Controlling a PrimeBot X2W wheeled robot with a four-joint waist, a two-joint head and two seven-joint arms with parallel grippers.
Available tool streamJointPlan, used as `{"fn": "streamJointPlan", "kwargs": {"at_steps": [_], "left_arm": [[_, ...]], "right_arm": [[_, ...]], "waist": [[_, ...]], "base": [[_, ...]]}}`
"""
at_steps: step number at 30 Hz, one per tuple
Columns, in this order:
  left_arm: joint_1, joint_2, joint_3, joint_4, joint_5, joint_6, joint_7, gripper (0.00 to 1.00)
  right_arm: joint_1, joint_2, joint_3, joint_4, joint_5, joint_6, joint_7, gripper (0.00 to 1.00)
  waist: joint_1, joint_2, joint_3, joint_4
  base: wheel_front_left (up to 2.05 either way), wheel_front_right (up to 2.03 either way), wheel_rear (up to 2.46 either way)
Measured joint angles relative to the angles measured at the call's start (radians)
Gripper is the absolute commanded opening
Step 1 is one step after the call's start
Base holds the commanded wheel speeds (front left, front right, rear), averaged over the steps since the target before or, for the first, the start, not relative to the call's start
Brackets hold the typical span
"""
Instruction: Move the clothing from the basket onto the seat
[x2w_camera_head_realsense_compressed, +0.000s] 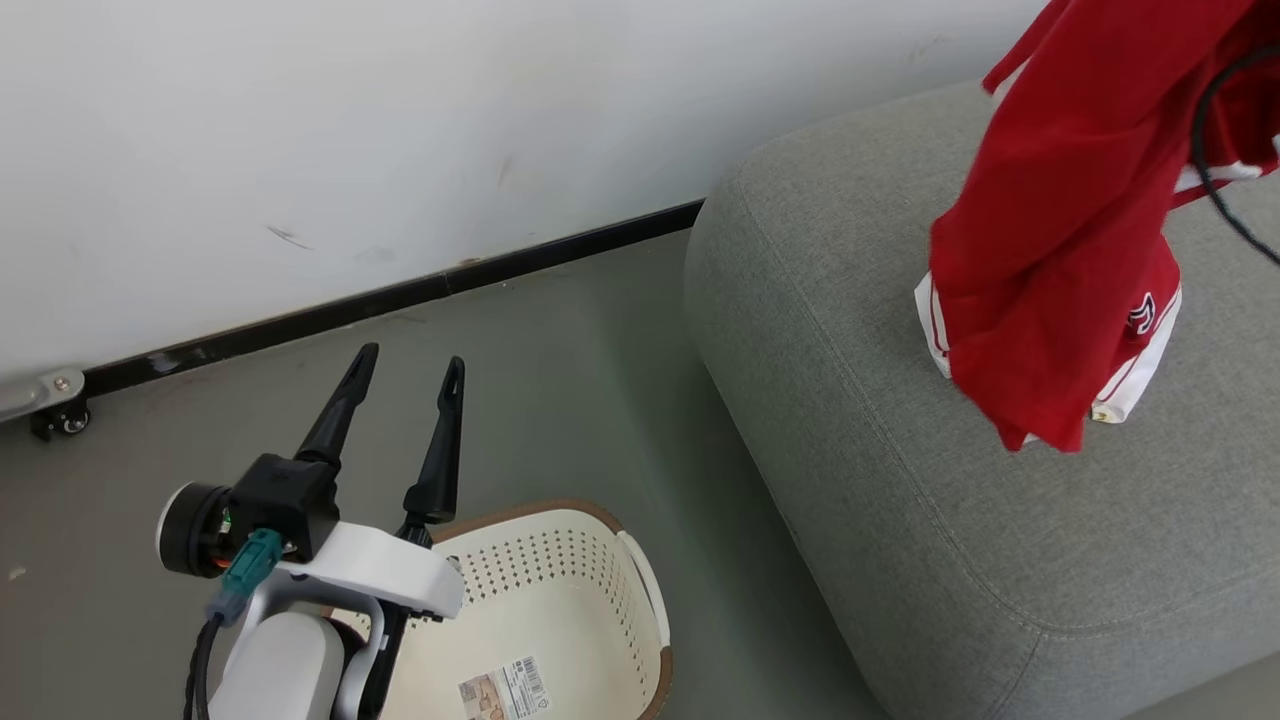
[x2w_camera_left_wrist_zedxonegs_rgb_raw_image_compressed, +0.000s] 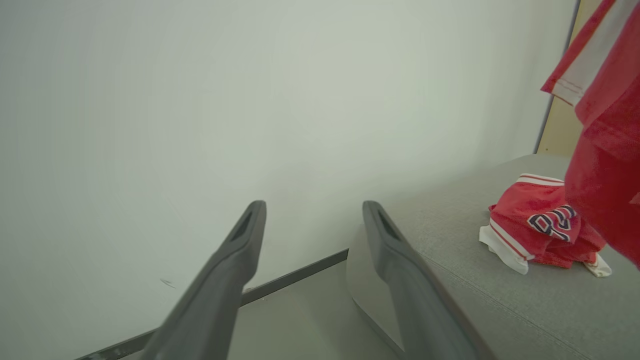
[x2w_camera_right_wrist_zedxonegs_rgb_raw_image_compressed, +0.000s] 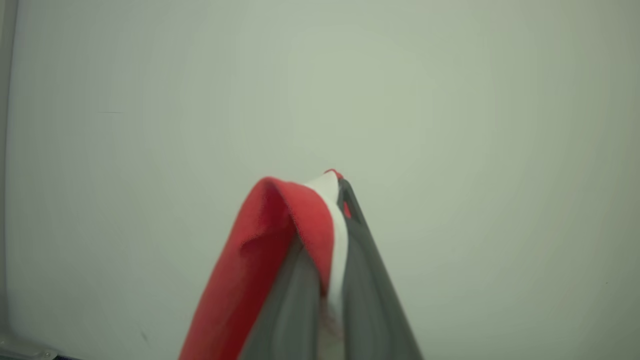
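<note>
One red piece of the clothing (x2w_camera_head_realsense_compressed: 1060, 230) hangs from the upper right over the grey seat (x2w_camera_head_realsense_compressed: 900, 500), its lower end down near the cushion. My right gripper (x2w_camera_right_wrist_zedxonegs_rgb_raw_image_compressed: 336, 186) is shut on its red and white hem (x2w_camera_right_wrist_zedxonegs_rgb_raw_image_compressed: 280, 220). A second red garment (x2w_camera_left_wrist_zedxonegs_rgb_raw_image_compressed: 540, 225) with white trim and lettering lies crumpled on the seat (x2w_camera_left_wrist_zedxonegs_rgb_raw_image_compressed: 450, 240), beside the hanging garment (x2w_camera_left_wrist_zedxonegs_rgb_raw_image_compressed: 605, 150) and partly hidden behind it in the head view. The cream basket (x2w_camera_head_realsense_compressed: 545, 575) stands on the floor, holding nothing but its barcode label. My left gripper (x2w_camera_head_realsense_compressed: 410, 365) (x2w_camera_left_wrist_zedxonegs_rgb_raw_image_compressed: 314, 207) is open above the basket's far-left rim, holding nothing.
A white wall with a black baseboard (x2w_camera_head_realsense_compressed: 400, 295) runs behind the grey floor. A caster wheel (x2w_camera_head_realsense_compressed: 60, 418) sits at the far left by the wall. A black cable (x2w_camera_head_realsense_compressed: 1210, 180) crosses the hanging garment. Floor separates basket and seat.
</note>
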Motion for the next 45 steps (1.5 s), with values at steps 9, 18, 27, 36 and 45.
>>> {"fn": "streamJointPlan", "kwargs": {"at_steps": [9, 18, 27, 36, 45], "left_arm": [[-0.003, 0.023, 0.009, -0.044, 0.016, 0.018, 0.002, 1.00], [-0.031, 0.055, 0.026, -0.078, 0.026, 0.026, 0.031, 1.00], [-0.046, 0.068, 0.026, -0.098, 0.033, 0.026, 0.063, 1.00], [-0.074, 0.078, 0.029, -0.106, 0.033, 0.028, 0.081, 1.00], [-0.090, 0.086, 0.034, -0.105, 0.041, 0.031, 0.095, 1.00]], "right_arm": [[-0.136, -0.080, -0.105, 0.126, -0.015, 0.000, 0.049, 0.00], [-0.259, -0.164, -0.161, 0.227, -0.035, 0.000, 0.068, 0.00], [-0.298, -0.191, -0.160, 0.273, -0.036, 0.000, 0.058, 0.00], [-0.231, -0.159, -0.121, 0.342, -0.023, 0.000, 0.019, 0.00], [-0.125, -0.102, -0.100, 0.415, -0.003, 0.000, -0.047, 0.00]], "waist": [[0.0000, 0.0000, 0.053, 0.015], [0.0000, 0.0000, 0.113, 0.034], [0.0000, 0.0000, 0.169, 0.043], [0.0000, 0.0000, 0.227, 0.041], [0.0000, 0.0000, 0.281, 0.030]], "base": [[0.00, 0.00, 0.00], [0.00, 0.00, 0.00], [0.00, 0.00, 0.00], [0.00, 0.00, 0.00], [0.00, 0.00, 0.00]]}}
